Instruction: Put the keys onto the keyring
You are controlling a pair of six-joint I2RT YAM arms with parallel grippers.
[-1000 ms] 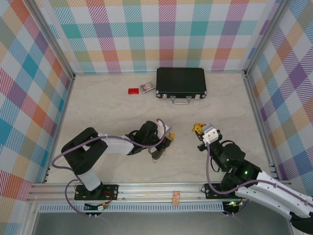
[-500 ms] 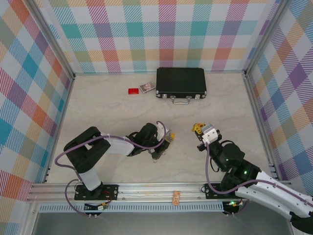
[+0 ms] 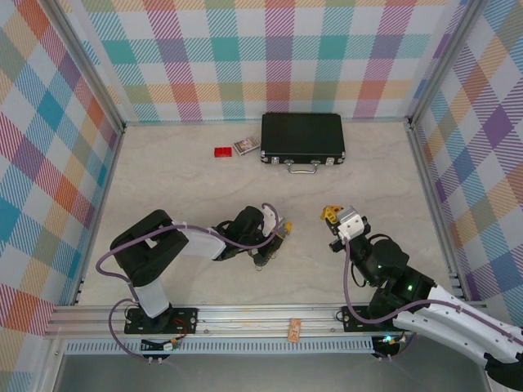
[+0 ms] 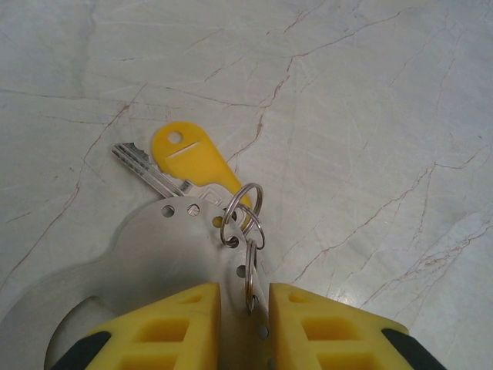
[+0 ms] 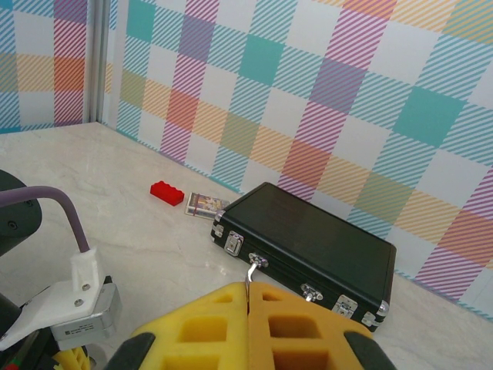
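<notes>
Top external view: pale marbled counter, checkered walls. Left wrist view adds a yellow-headed key and thin silver keyring at the left pincer; whether it grips, I cannot tell. Right pincer is clenched.

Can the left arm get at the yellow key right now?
Probably yes: the yellow key lies just ahead of the left gripper, with nothing over its head.

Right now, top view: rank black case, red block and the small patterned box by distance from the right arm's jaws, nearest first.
1. black case, by the back wall, handle toward the arms.
2. small patterned box, just left of the case.
3. red block, farther left still.
</notes>
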